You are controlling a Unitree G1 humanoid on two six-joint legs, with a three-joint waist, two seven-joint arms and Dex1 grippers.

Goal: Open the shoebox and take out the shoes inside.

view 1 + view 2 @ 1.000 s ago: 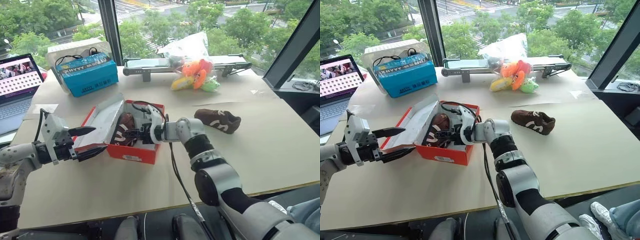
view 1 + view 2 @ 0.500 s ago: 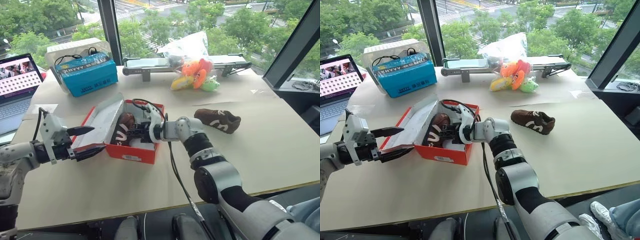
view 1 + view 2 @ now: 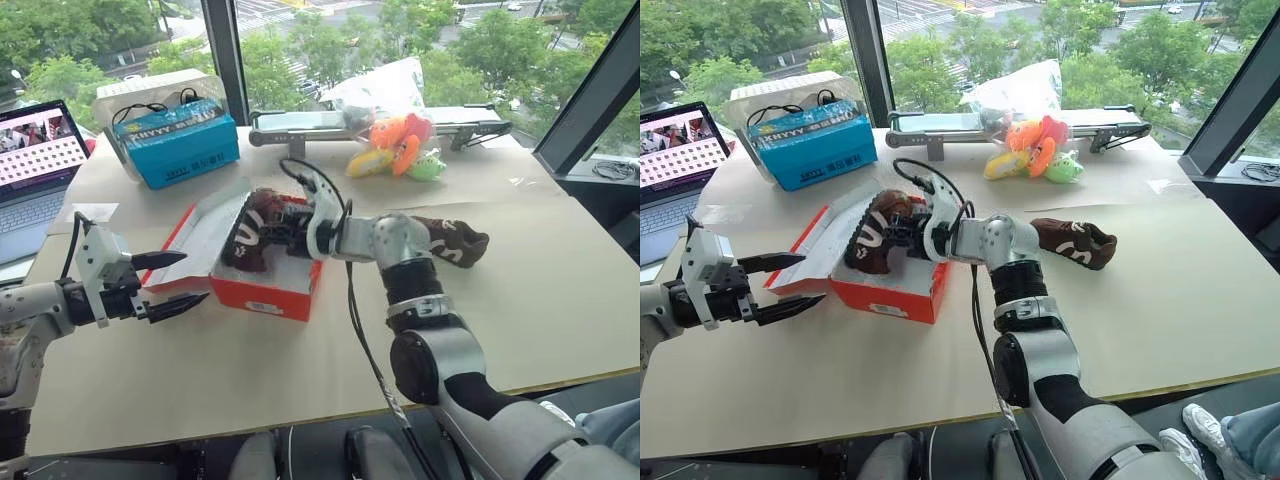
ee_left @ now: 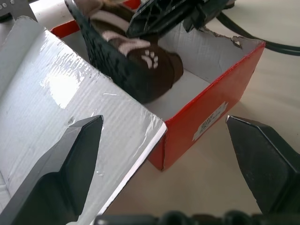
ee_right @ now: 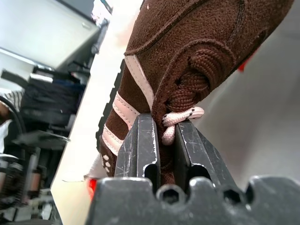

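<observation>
My left gripper (image 3: 175, 283) near, fingers spread, beside open lid of shoebox (image 3: 262, 293). My right gripper (image 3: 290, 222) clamped on second shoe (image 3: 250, 235) at laces, raised above shoebox. Judge shoe light, soft suede; lace grip may slip. First shoe (image 3: 452, 240) farther right on table (image 3: 560, 290).

Both robot arms were built of silver-grey metal segments with black joint bands. Each ended in a white wrist block carrying a gripper of two black pointed fingers: left gripper (image 3: 172, 283), right gripper (image 5: 161, 140). Black cables trailed along them.
</observation>
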